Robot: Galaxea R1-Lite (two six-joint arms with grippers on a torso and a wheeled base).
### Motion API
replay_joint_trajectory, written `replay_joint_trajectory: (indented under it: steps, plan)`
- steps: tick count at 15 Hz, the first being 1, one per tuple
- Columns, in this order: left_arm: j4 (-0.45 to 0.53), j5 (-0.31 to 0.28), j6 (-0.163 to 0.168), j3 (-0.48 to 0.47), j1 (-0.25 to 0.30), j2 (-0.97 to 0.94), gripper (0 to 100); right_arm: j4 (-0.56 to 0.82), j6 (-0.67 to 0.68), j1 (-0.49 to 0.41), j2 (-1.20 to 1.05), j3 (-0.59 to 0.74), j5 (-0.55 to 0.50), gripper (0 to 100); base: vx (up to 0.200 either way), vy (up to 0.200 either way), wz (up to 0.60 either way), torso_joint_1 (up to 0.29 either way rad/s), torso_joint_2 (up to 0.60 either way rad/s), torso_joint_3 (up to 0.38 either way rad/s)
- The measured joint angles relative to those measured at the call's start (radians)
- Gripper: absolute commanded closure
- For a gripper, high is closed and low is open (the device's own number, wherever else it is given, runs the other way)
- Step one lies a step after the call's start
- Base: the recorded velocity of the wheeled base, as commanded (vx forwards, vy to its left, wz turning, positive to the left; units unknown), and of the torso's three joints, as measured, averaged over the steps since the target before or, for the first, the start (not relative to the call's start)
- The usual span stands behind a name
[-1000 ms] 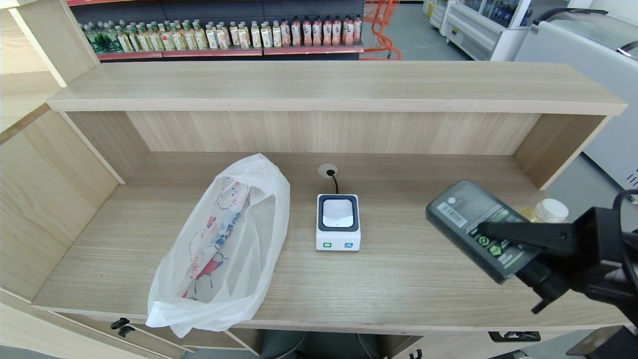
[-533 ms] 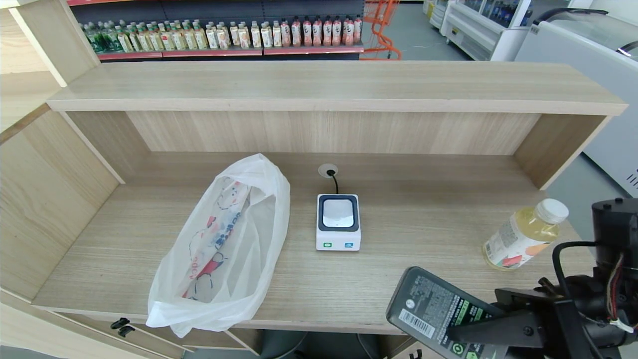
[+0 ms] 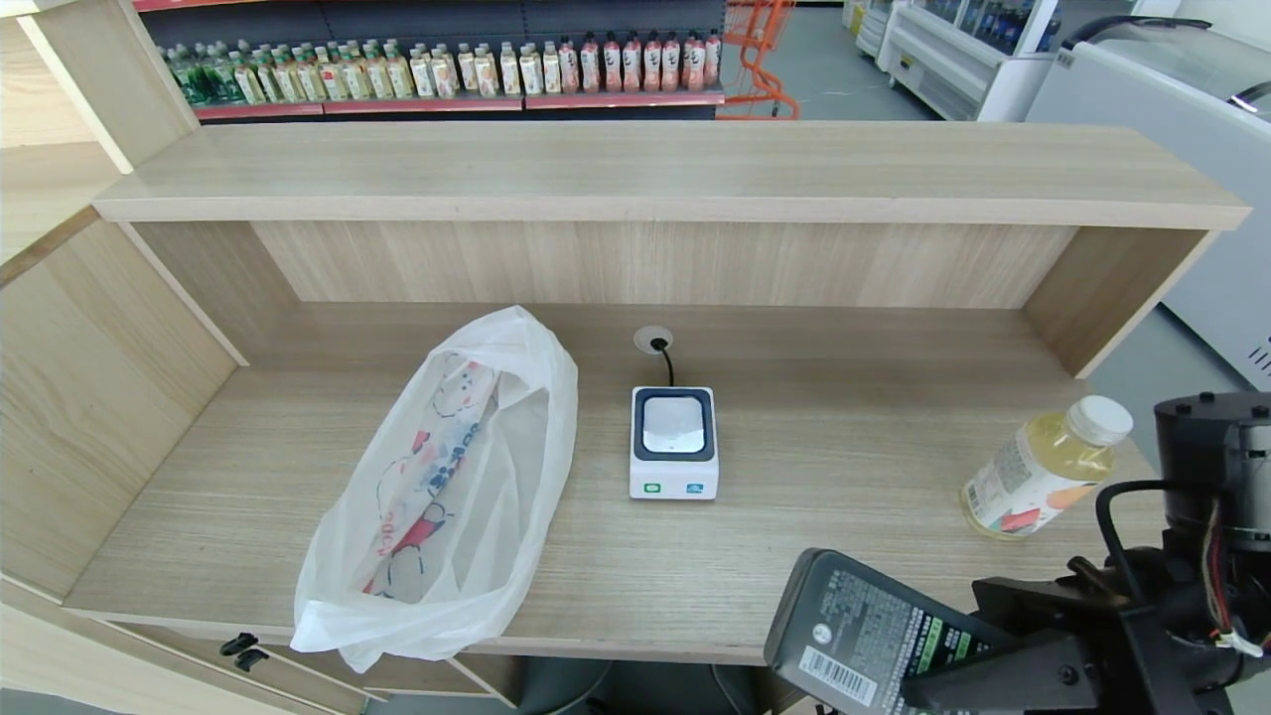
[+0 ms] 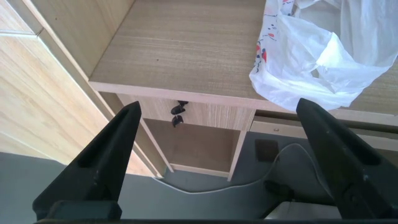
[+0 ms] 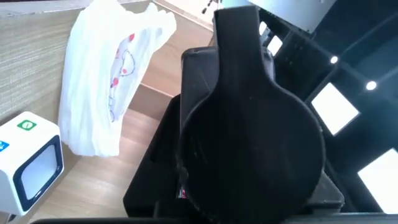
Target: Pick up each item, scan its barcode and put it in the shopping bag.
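Dark flat pack (image 3: 859,626), held clear of the desk (image 3: 814,417) off its front edge at the robot's right, clamped in the right gripper (image 3: 943,670). One finger lies across the printed face, and the barcode (image 3: 839,675) near the pack's lower corner faces up toward the head camera. Step in hand, as judged: presenting the code to the scanner (image 3: 673,442), which stands mid-desk with its window facing up, well apart from the pack. To do this well, the pack should be carried over the scanner and turned so that the barcoded face looks down at the window, roughly parallel to it and near without touching. The finger must not cover the code, and the grip must hold firm through the turn, since a flat pack gripped at one end may swing. The bag (image 3: 447,487) lies to the scanner's left, one end overhanging the front edge; the bottle (image 3: 1043,472) stands on the desk at the right, not yet handled. Left gripper (image 4: 219,106), jaws wide apart and empty, hangs off the desk's front-left corner near the bag's overhanging end. Hidden or unclear: the right gripper's second finger, behind the pack; the pack's lower edge, cut off by the frame; the dark mass in the right wrist view, probably pack and finger together; the bag's contents, seen only as a printed shape through the film.
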Motion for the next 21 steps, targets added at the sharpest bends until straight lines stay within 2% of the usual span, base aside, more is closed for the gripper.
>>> replay_joint_trajectory:
  steps: [14, 16, 18, 20, 21]
  plan:
    - [0.000, 0.000, 0.000, 0.000, 0.000, 0.000, 0, 0.003, 0.012, -0.032, -0.016, 0.008, 0.002, 100, 0.000, 0.000, 0.00, 0.000, 0.00, 0.000]
    - [0.000, 0.000, 0.000, 0.000, 0.000, 0.000, 0, 0.010, 0.175, -0.042, -0.034, -0.004, 0.002, 100, 0.000, 0.000, 0.00, 0.000, 0.00, 0.000]
    - [0.000, 0.000, 0.000, 0.000, 0.000, 0.000, 0, 0.011, 0.533, -0.092, -0.059, -0.026, -0.016, 100, 0.000, 0.000, 0.00, 0.000, 0.00, 0.000]
    - [0.000, 0.000, 0.000, 0.000, 0.000, 0.000, 0, 0.015, 0.956, -0.198, -0.115, -0.031, -0.067, 100, 0.000, 0.000, 0.00, 0.000, 0.00, 0.000]
    - [0.000, 0.000, 0.000, 0.000, 0.000, 0.000, 0, 0.020, 1.079, -0.259, -0.145, -0.021, -0.026, 100, 0.000, 0.000, 0.00, 0.000, 0.00, 0.000]
